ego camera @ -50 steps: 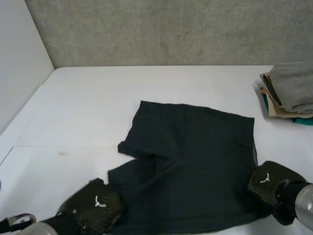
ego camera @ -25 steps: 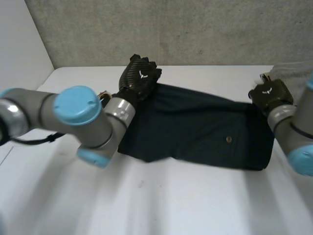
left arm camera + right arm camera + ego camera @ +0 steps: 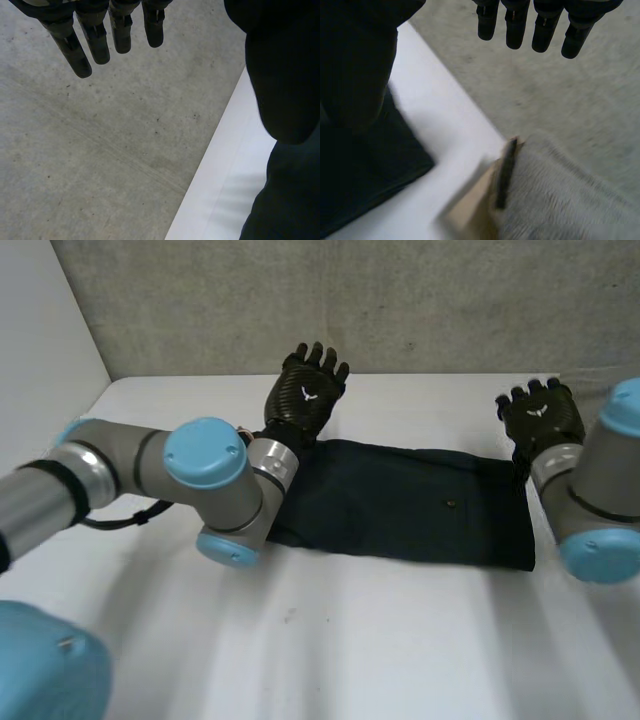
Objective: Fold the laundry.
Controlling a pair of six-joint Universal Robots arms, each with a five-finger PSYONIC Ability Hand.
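A dark pair of shorts (image 3: 400, 505) lies folded in half as a long band across the middle of the white table (image 3: 330, 640). My left hand (image 3: 305, 400) hovers over the band's far left corner, fingers straight and spread, holding nothing. In the left wrist view its fingers (image 3: 97, 42) point at the wall, with the dark cloth (image 3: 292, 200) below the thumb. My right hand (image 3: 540, 420) is raised over the far right corner, open too. Seen from the right wrist, its fingers (image 3: 515, 30) are straight and the shorts' corner (image 3: 365, 185) lies under the thumb.
A stack of folded laundry (image 3: 545, 200), grey towel on top, sits on the table just beyond the shorts' right end. A concrete wall (image 3: 400, 300) runs along the table's far edge. A white side wall (image 3: 40, 360) closes the left.
Both hands carried the shorts' near edge to the far edge, folding them in half. They have since let go, opened, and lifted off the far corners.
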